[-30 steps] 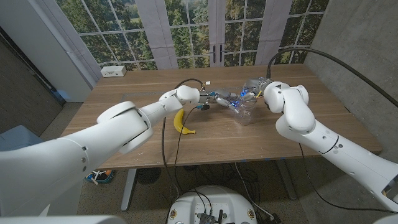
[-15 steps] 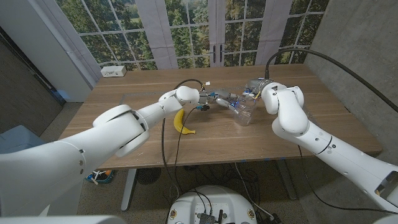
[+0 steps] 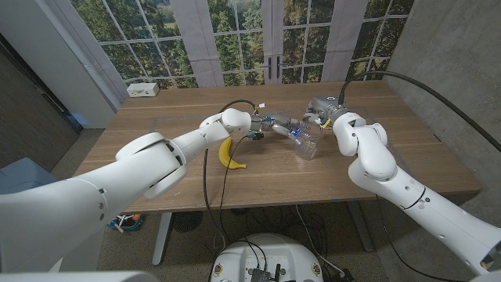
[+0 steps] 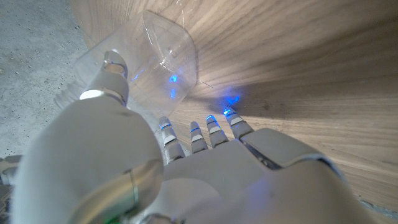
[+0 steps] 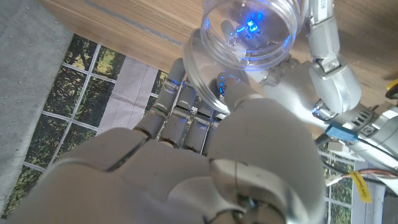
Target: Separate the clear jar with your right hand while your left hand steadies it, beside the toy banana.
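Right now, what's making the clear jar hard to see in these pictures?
Head view: the clear jar is small and see-through against the table. Left wrist view: blue light spots glint on it, and the left hand is blurred up close. Right wrist view: blue glare inside.

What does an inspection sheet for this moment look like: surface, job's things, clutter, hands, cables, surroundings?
Surface: wooden table, bare wood over most of it.
Job's things: clear jar lies tilted on the table between both hands; whether it has come apart cannot be told. Toy banana lies beside the left hand.
Clutter: white box at the far left corner.
Hands: left hand grips one end of the jar; right hand is closing around the other end.
Cables: black cable runs along the left arm and over the table edge; black hose along the right arm.
Surroundings: window with trees behind; grey wall at right.
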You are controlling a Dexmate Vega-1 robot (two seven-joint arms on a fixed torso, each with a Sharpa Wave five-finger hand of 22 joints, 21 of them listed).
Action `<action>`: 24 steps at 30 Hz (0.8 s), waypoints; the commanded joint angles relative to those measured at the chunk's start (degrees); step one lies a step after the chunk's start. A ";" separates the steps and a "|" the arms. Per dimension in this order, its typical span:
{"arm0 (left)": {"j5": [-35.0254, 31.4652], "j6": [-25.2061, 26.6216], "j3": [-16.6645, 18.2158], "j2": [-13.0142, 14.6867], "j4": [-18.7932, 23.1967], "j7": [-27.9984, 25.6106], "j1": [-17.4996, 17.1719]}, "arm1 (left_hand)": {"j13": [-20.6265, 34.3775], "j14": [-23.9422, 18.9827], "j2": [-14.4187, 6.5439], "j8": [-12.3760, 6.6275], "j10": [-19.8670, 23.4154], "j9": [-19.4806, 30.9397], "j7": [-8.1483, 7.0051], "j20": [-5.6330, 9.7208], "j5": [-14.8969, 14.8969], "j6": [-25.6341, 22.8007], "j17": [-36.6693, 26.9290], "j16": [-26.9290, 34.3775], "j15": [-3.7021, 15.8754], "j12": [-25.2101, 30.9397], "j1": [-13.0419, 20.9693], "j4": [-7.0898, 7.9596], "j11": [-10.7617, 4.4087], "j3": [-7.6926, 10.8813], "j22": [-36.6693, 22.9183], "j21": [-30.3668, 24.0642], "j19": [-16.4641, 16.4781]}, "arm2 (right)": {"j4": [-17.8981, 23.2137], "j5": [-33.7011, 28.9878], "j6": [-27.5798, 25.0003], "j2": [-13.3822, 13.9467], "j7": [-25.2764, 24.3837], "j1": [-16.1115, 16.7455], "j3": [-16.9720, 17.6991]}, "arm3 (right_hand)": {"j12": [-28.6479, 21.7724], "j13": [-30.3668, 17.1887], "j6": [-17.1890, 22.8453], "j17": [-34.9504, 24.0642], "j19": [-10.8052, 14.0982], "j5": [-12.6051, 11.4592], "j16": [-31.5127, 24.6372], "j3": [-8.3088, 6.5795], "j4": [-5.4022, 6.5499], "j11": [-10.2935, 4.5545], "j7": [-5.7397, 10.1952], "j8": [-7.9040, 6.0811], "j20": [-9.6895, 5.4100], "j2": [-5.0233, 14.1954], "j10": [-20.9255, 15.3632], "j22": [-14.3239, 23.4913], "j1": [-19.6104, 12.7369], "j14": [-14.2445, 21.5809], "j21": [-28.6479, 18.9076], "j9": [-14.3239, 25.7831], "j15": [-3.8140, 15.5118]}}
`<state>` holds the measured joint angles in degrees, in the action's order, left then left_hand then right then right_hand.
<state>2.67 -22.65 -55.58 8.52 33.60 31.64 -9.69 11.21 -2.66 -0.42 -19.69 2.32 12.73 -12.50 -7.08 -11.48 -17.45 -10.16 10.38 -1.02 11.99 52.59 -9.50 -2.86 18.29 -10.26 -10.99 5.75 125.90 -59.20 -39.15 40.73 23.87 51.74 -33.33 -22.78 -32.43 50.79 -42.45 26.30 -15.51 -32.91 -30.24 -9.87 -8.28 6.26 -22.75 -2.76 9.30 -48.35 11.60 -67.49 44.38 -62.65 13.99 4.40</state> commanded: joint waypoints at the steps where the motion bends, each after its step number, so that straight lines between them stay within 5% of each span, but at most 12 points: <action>1: -0.06 1.56 0.45 1.60 3.26 -0.45 -0.81 | 0.07 -0.07 -1.74 -8.01 -0.16 7.06 2.23 -0.65 -0.19 -9.98 -0.02 0.13 -0.10 -0.20 0.91 0.11 -0.29 0.16 -0.16 -0.32 0.25 | -7.73 9.97 5.30 -8.27 -45.86 7.35 5.30 | 0.15 0.19 1.30 -0.09 -0.34 0.21 0.18 -0.31 -0.04 -0.09 0.70 -0.54 -2.56 -0.21 -0.88 0.26 0.07 0.89 -0.60 0.09 8.20; 9: -0.23 3.03 0.76 3.15 6.43 -0.95 -1.61 | 0.06 -0.06 -1.76 -7.73 -0.20 7.03 2.19 -0.67 -0.19 -9.35 -0.02 0.15 -0.13 -0.18 0.89 0.10 -0.26 0.15 -0.16 -0.34 0.21 | -16.03 19.88 10.09 -15.05 -65.07 6.78 8.26 | 0.19 0.26 2.07 -0.21 -1.45 0.59 0.52 -0.20 0.11 -0.43 1.19 -0.79 -2.23 -0.51 -1.61 0.19 0.28 0.56 -1.07 0.08 8.09; 16: -0.31 4.36 1.12 4.68 9.57 -1.24 -2.36 | 0.06 -0.04 -1.76 -6.91 -0.35 6.94 2.24 -0.67 -0.20 -7.51 -0.02 0.18 -0.13 -0.19 0.82 0.11 -0.23 0.11 -0.16 -0.36 0.11 | -19.21 27.49 9.12 -18.53 -71.04 5.21 10.47 | 0.21 0.40 2.32 -0.28 -1.67 0.81 0.77 -0.13 0.23 -0.17 0.92 -0.85 -2.07 -0.72 -2.29 0.08 0.54 0.34 -1.55 0.07 7.97; 24: -0.12 5.72 1.76 6.43 13.28 -1.57 -3.39 | 0.07 0.22 -1.83 -4.91 -0.65 6.66 2.94 -0.84 -0.23 -3.24 -0.03 0.16 -0.17 -0.18 0.54 0.20 0.28 0.04 -0.17 -0.32 -0.23 | -18.94 32.30 7.64 -17.82 -72.84 4.45 10.52 | 0.06 0.30 2.76 -0.52 -1.71 1.01 0.68 -0.09 0.24 0.01 0.45 -0.96 -1.80 -0.80 -3.06 -0.06 0.68 0.66 -2.12 0.04 8.02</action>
<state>2.43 -18.56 -54.55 12.83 42.40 30.61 -11.91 11.21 -2.66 -0.42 -19.69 1.99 12.73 -12.47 -7.48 -11.39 -17.42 -10.16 10.38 -1.02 11.98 52.59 -9.51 -2.73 18.27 -10.36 -11.22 5.94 109.34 -34.71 -31.02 24.77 -26.45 57.04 -24.15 -22.85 -31.86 53.03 -42.68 24.42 -14.61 -32.37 -30.22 -9.88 -8.00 6.89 -23.41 -2.56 8.82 -50.88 11.45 -67.02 44.77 -64.22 13.98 4.62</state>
